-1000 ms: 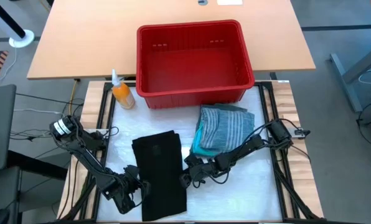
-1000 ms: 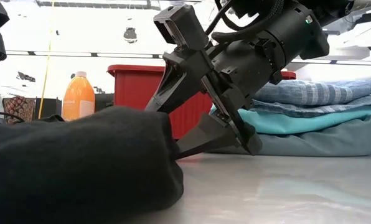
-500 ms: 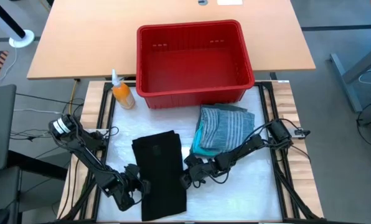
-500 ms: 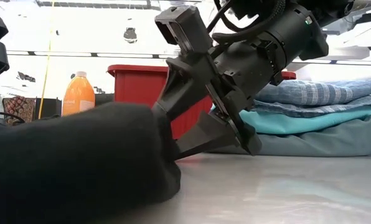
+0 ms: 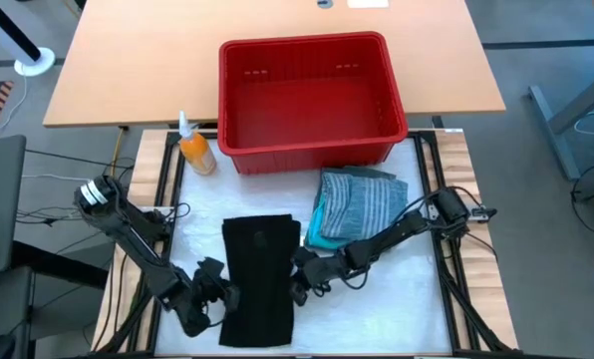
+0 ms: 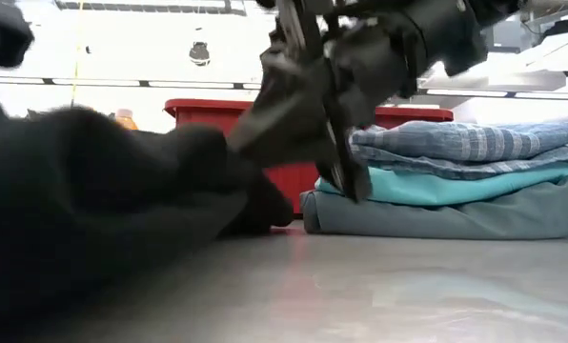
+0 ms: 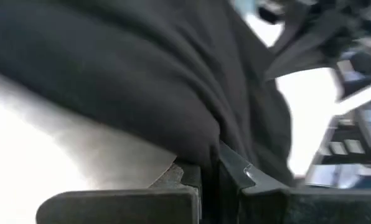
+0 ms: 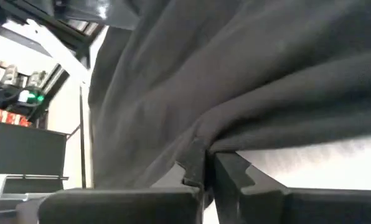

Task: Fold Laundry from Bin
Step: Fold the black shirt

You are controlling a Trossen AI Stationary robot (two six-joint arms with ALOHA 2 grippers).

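- I see my left gripper (image 5: 220, 296) low at the near left of the table, with its two dark fingers (image 7: 192, 177) pressed together on the left edge of the large black soft garment (image 5: 261, 279).
- In the left wrist view the black cloth comes down into the thin line between the closed fingers, so the fold is pinched there.
- My right gripper (image 5: 299, 282) is at the other side of the same garment, and its fingers (image 8: 198, 165) are also closed on a ridge of the black cloth.
- In the low view the garment (image 6: 103, 205) stands up from the table in a bunched heap between the two grippers, and the right gripper (image 6: 308, 124) holds its edge above the surface.
- Just beside the right arm lies a folded stack of laundry (image 5: 355, 207): a blue-grey striped shirt (image 6: 465, 143) on top, a bright turquoise garment (image 6: 475, 186) under it, and a grey-green garment (image 6: 456, 217) at the bottom.
- The red rectangular plastic bin with slotted sides (image 5: 312, 100) stands behind the stack, at the far edge of the work area, and I see only its red floor inside.
- An orange plastic bottle with a white nozzle (image 5: 194, 147) stands just beside the left side of the bin.
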